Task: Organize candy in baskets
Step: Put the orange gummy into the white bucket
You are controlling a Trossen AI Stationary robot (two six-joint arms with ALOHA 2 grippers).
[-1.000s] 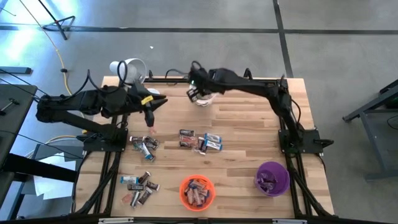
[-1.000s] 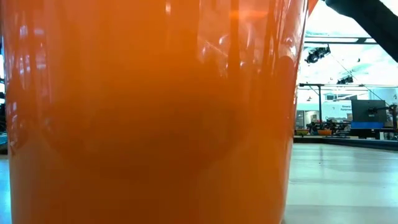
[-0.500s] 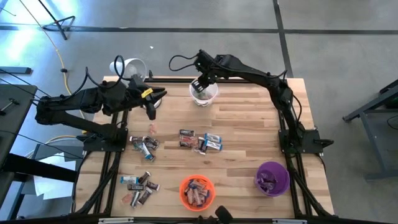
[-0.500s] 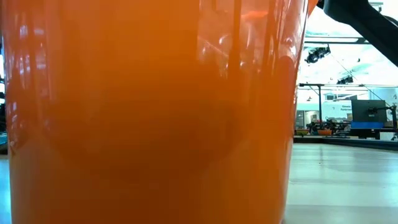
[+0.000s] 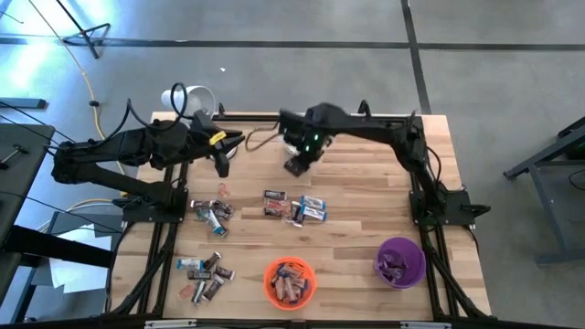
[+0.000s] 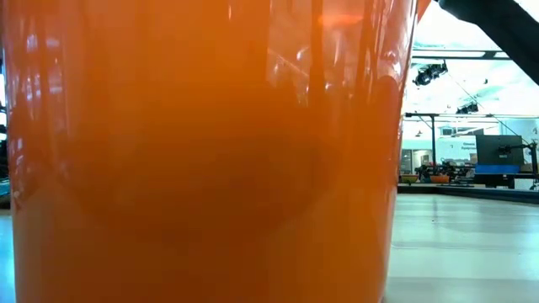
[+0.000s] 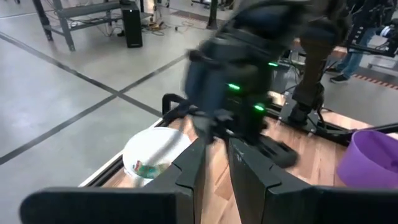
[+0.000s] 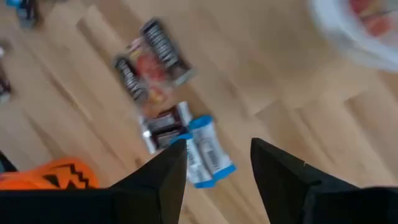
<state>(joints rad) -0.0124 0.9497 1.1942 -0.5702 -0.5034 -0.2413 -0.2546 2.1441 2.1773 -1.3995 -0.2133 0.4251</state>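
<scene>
From above, the right hand (image 5: 294, 166) hangs over the counter (image 5: 366, 201) just beyond the middle candy (image 5: 294, 206), with the orange basket (image 5: 290, 281) and purple basket (image 5: 399, 260) well off at the front. The left hand (image 7: 214, 163) shows its fingers narrowly apart, empty, by the white basket (image 7: 155, 155). The right wrist view shows that hand's fingers (image 8: 168, 171) spread, empty, above the candy.

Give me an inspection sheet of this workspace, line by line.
Surface: wooden table, mostly bare.
Job's things: loose candy mid-table, more at the front left; orange basket and purple basket hold candy; white basket hidden under the right arm from above.
Clutter: white lamp at the far left corner.
Grippers: left gripper over the left side; right gripper open, empty, above candy.
Cables: yellow cable on the floor.
Surroundings: grey floor.
</scene>
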